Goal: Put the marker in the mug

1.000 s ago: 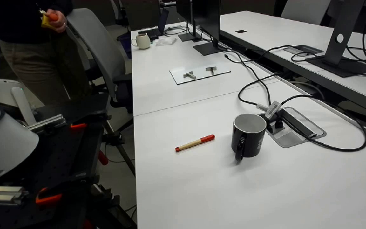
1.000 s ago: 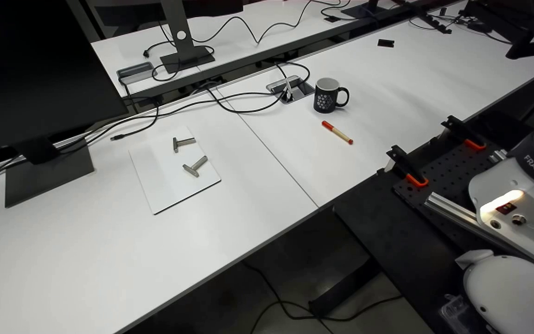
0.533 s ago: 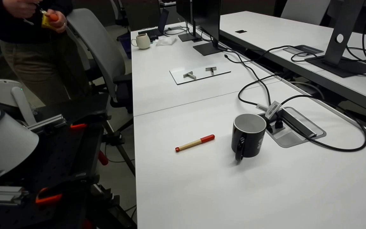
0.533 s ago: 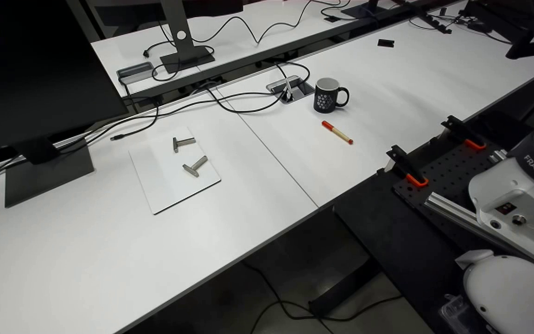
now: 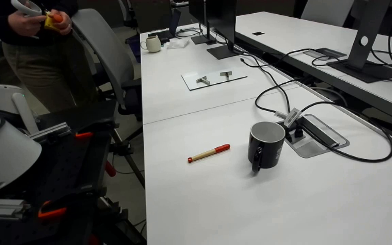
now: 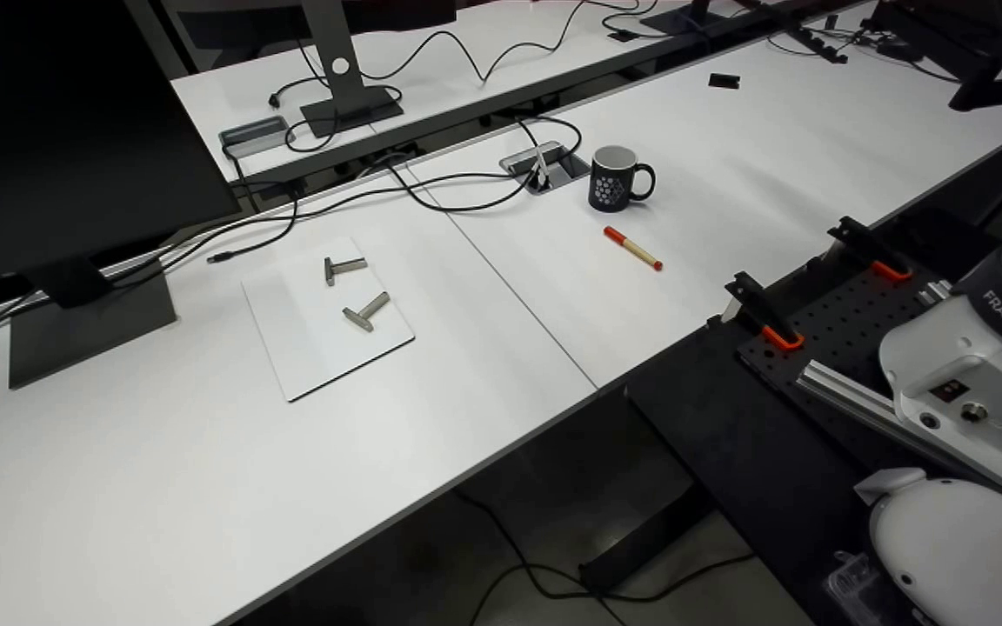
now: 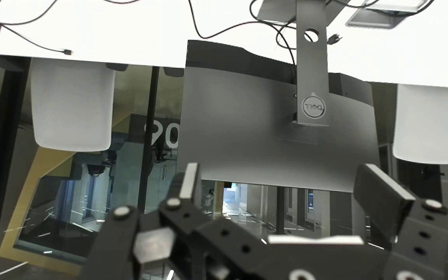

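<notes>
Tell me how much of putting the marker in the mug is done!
Done: nothing yet, it seems. The marker lies on the table, apart from the mug, which stands upright.

In hand: nothing. In the wrist view the gripper is open and holds nothing.

Left: everything. Probably that means reaching the marker, gripping it, lifting it over the mug and letting go.

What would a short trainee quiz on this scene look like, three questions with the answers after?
1. Multiple choice: where is the marker relative to the mug? A: inside it. B: beneath it. C: apart from it, on the table.
2. True or false: in the wrist view, the gripper stands open.
3. Count: how many T-shaped pieces lie on the flat panel?
Key: 1 C; 2 true; 3 two.
</notes>
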`<state>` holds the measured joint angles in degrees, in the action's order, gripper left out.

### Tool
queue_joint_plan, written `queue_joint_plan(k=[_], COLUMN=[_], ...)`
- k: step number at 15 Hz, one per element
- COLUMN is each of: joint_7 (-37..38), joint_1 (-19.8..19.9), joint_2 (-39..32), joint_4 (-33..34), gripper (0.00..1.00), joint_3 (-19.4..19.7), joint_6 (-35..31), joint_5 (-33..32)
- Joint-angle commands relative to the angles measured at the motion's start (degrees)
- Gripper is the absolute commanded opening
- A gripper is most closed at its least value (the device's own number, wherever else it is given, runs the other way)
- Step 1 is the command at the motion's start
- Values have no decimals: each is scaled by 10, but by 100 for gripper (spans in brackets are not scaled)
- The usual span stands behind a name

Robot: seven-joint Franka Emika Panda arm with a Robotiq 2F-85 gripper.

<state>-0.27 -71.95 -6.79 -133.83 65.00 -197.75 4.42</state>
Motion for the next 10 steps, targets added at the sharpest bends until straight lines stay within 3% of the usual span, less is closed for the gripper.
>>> queue_joint_plan(k=[1,2,3,10], joint_7=[74,92,55,77], joint_1=[62,79,147,430], joint_2=[-9,-14,-9,-74], joint_4=[-6,-7,-8,33], gripper=[100,100,100,100], joint_3=[-67,-86,-169,-474], joint_6=[-8,-8,-9,-5], joint_5=[-28,-35,12,41])
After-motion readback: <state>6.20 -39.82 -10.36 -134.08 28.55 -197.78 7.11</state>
